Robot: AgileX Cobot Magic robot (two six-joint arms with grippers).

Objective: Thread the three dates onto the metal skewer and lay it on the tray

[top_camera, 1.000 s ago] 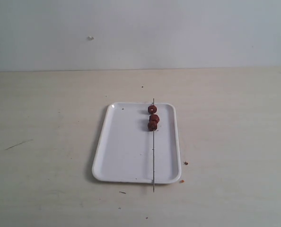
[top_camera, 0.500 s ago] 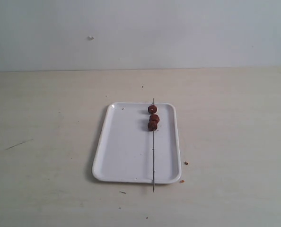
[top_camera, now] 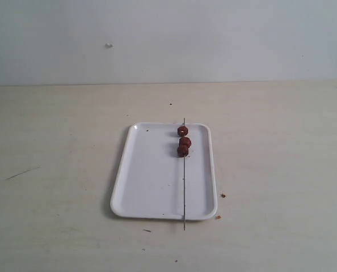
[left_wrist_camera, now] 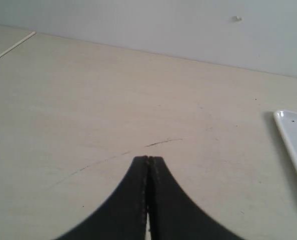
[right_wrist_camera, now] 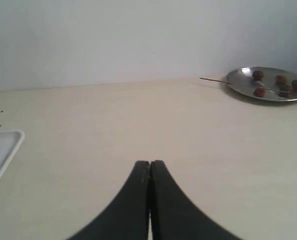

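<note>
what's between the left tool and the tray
Just bare tabletop between the left tool and the tray, seen in the left wrist view.

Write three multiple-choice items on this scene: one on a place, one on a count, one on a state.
1. Where does the metal skewer lie?
A) lengthwise on the white tray, right of its middle in the exterior view
B) crosswise over the tray's left corner
C) wholly off the tray

2. How many dates are threaded on it?
A) two
B) three
C) five

3. How do the left hand and right hand stand?
A) both open
B) both shut, empty
C) left shut on a date

Key: 1A, the rod crosses the tray's far and near rims. 2B, three dark red fruits sit near its far end. 3B, each wrist view shows the fingers pressed together with nothing between them.
</note>
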